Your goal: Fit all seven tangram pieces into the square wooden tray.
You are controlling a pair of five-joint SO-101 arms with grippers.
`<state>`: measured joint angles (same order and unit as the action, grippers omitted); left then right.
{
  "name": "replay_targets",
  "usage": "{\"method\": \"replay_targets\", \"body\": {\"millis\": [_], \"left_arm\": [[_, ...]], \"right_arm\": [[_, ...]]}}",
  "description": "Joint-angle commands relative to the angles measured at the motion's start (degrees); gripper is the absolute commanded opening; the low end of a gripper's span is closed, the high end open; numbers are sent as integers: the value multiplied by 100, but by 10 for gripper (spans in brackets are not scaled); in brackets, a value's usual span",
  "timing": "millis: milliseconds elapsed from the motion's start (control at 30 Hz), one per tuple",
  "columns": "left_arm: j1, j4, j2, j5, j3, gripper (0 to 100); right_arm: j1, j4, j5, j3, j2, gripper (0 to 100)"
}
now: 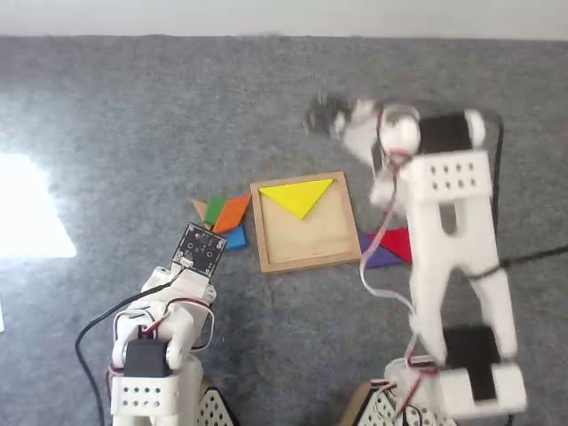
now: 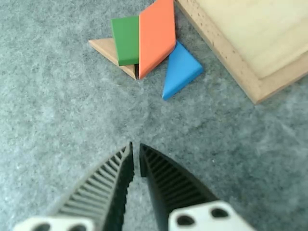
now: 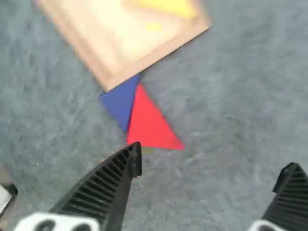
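Observation:
The square wooden tray (image 1: 306, 253) lies mid-table with a yellow triangle (image 1: 297, 195) in its far part. Beside one side of the tray lies a cluster: an orange parallelogram (image 2: 156, 36), a green square (image 2: 126, 39), a tan triangle (image 2: 111, 52) partly under them, and a blue triangle (image 2: 180, 72). My left gripper (image 2: 135, 147) is shut and empty, low over the carpet just short of that cluster. On the tray's other side a red triangle (image 3: 147, 125) touches a dark blue triangle (image 3: 120, 101). My right gripper (image 3: 211, 168) hangs open above them, holding nothing.
Grey carpet covers the table. The right arm (image 1: 453, 222) stands raised high, its blurred gripper end (image 1: 333, 115) showing beyond the tray's far right corner. The left arm (image 1: 160, 328) lies low at the near left. A bright patch (image 1: 27, 217) marks the far left.

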<state>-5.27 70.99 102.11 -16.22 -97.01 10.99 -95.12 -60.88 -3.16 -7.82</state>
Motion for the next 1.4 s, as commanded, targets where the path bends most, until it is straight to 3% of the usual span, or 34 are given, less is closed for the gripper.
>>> {"method": "replay_targets", "body": {"millis": [0,133,300,567,867,1367], "left_arm": [[-26,35,-35,35,48,20],[-26,35,-35,35,48,20],[-26,35,-35,35,48,20],[-26,35,-35,35,48,20],[-26,35,-35,35,48,20],[-26,35,-35,35,48,20]], "right_arm": [[-558,1464,-1222,3182,-1314,420],[-1200,2325,-2145,4554,-1675,420],[-1631,3073,-2593,5108,-1525,420],[-1402,3389,-2646,5310,-1103,420],[-1393,5235,-2242,5934,-716,420],[-1402,6070,-2198,5925,-690,420]]}}
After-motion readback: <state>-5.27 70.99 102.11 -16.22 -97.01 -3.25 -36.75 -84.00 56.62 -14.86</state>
